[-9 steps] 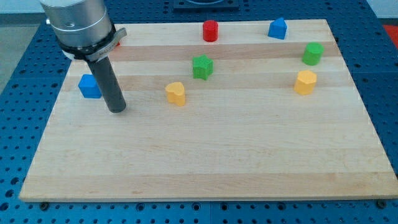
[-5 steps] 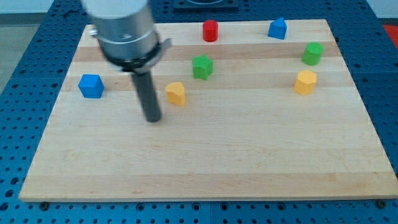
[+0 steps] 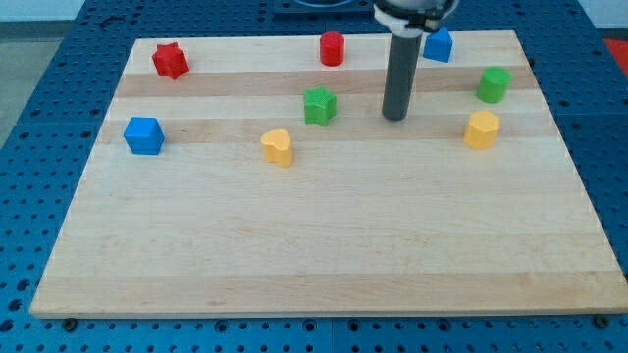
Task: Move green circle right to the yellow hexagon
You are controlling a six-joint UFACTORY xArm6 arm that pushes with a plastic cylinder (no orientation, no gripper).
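The green circle point(image 3: 494, 84) is a round green block near the board's right edge, just above the yellow hexagon point(image 3: 482, 129). My tip point(image 3: 395, 117) rests on the board between the green star point(image 3: 319, 105) and the yellow hexagon, well to the left of the green circle and touching no block.
A red cylinder point(image 3: 333, 48) and a blue block point(image 3: 438, 45) sit along the top edge. A red star point(image 3: 170, 60) is at the top left, a blue cube point(image 3: 143, 135) at the left, a second yellow block point(image 3: 279, 147) left of centre. The wooden board point(image 3: 314, 255) lies on a blue pegboard.
My tip has swept from the left side, near the blue cube, to the right and upward, past the yellow block and green star. The red star has come into view. No block has moved.
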